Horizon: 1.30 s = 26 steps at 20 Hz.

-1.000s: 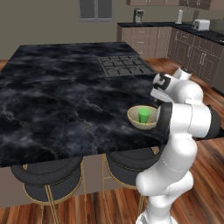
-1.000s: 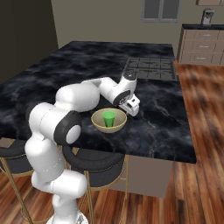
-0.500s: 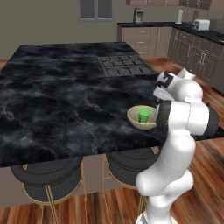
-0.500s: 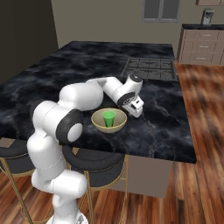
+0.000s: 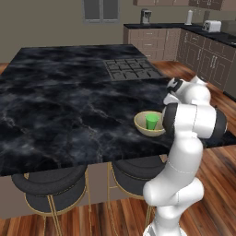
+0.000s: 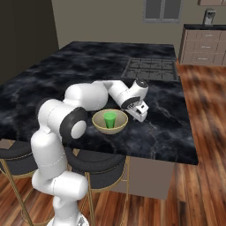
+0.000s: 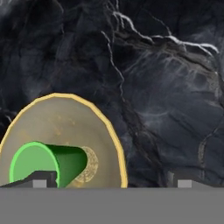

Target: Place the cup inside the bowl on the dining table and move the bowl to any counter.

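On the dining table point(image 6: 53, 75) near edge | green cup point(image 6: 110, 119) upright inside tan bowl point(image 6: 98, 125) | gripper point(image 6: 140, 112) beside bowl, jaws apart, empty

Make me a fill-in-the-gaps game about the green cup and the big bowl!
1. The green cup stands inside the ____.
2. The bowl sits on the black marble dining table, near the edge above the round black ____.
3. The gripper beside the bowl is ____ and holds nothing.
4. The built-in cooktop lies on the ____ side of the bowl from the robot.

Missing words: bowl; stools; open; far
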Available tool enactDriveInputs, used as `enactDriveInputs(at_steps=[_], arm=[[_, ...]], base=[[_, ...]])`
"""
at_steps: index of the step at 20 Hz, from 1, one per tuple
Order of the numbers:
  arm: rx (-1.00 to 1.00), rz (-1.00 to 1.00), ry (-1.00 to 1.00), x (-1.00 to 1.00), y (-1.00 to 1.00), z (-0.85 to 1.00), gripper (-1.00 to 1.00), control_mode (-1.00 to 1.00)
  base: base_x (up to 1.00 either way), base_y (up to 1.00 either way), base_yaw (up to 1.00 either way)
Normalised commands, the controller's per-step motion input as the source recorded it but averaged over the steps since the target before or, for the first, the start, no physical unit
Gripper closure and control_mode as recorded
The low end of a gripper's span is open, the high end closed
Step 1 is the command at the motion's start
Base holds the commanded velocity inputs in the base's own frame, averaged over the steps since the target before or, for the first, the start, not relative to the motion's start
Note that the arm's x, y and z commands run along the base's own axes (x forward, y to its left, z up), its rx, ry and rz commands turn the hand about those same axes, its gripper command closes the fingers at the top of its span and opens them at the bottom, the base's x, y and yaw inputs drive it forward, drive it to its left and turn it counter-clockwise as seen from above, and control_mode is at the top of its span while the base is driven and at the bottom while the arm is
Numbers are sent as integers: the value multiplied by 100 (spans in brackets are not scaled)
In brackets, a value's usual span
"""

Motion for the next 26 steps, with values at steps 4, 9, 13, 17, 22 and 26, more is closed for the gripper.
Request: enactDriveInputs(at_steps=[4,9,13,17,22,26], arm=[[5,14,0,0,0,-3,-100,-100],[1,16,0,0,0,0,-100,-100],[0,11,0,0,0,0,-100,-100],[0,7,0,5,-1,-12,-100,-100],[0,6,0,10,0,-18,-100,-100],[0,6,0,4,0,-22,-100,-100]], base=[[0,0,0],[0,0,0],[0,0,0],[0,0,0],[0,0,0],[0,0,0]])
